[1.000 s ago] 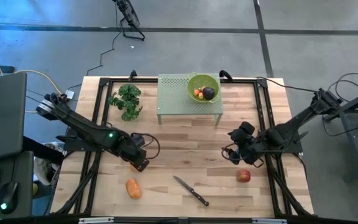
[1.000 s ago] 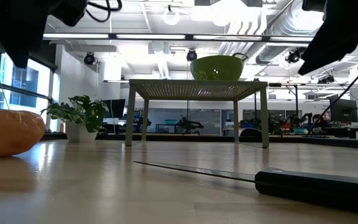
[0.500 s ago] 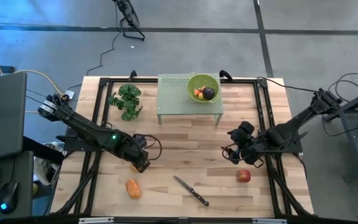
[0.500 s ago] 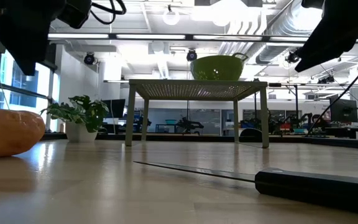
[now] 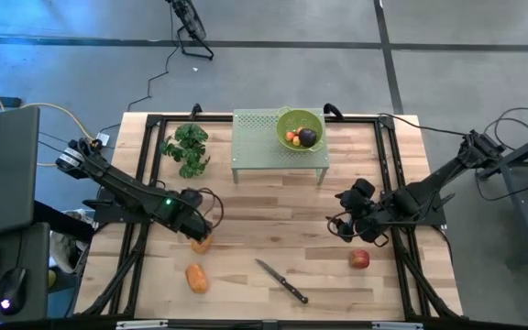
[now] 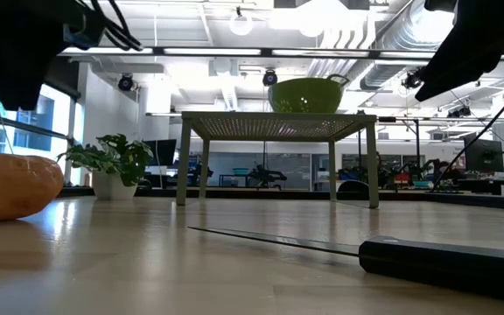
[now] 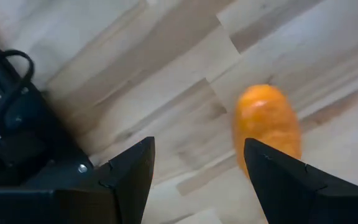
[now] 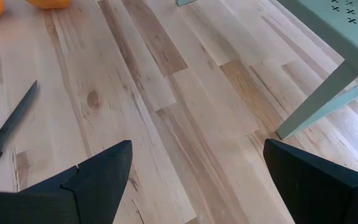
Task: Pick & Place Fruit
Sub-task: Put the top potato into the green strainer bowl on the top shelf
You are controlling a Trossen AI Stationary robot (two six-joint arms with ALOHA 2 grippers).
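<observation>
The left gripper (image 7: 197,168) has its fingers apart and holds nothing; an orange fruit (image 7: 267,127) lies just past them. The right gripper (image 8: 197,180) is wide apart, empty.

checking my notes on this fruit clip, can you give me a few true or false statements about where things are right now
1. The green bowl sits on the small green table. True.
2. The red apple is inside the bowl. False: it lies on the wooden table, beside the right gripper.
3. The left gripper is open, with nothing between its fingers. True: an orange fruit lies on the wood just ahead of it.
4. The knife lies on the small green table. False: it lies on the wooden table near the front edge.
5. A dark purple fruit is in the bowl. True.
</observation>
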